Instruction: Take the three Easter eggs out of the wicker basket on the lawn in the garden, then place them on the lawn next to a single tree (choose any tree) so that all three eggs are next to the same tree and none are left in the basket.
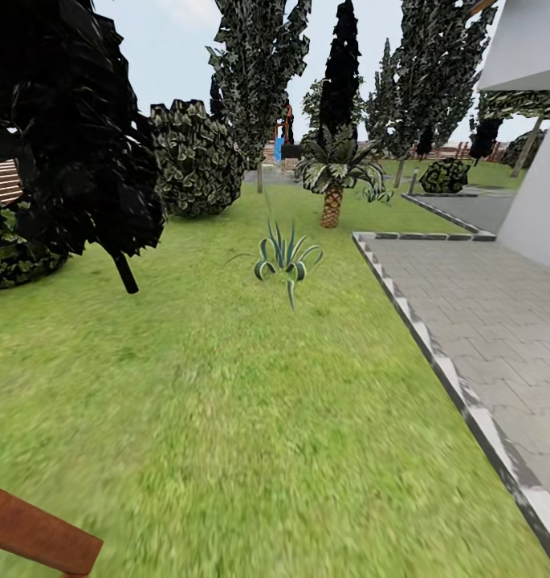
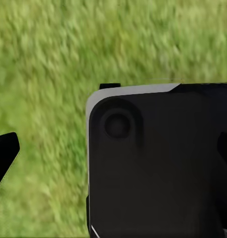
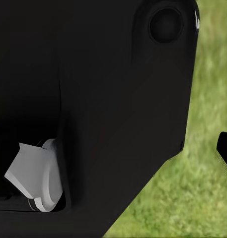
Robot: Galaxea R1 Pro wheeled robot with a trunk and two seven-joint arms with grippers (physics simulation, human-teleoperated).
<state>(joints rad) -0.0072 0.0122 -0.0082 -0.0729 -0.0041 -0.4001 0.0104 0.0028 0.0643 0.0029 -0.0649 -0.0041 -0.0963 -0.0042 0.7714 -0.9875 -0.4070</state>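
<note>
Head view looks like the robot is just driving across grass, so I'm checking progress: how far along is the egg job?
Nothing looks done: no eggs lie on the lawn by any tree here. Nothing seems in hand: both wrist views show dark robot body over grass, no egg. The robot looks to be in transit, beside the patio, facing a palm and a spiky plant. Everything is left: find the basket, move three eggs.

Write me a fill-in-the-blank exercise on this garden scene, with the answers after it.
1. The spiky striped plant grows out of the ____.
2. The grey paved patio lies on the ____ side of the head view.
3. The small palm has a scaly ____ trunk.
4. Behind the palm, the sky looks pale ____.

Missing words: lawn; right; brown; blue
</note>
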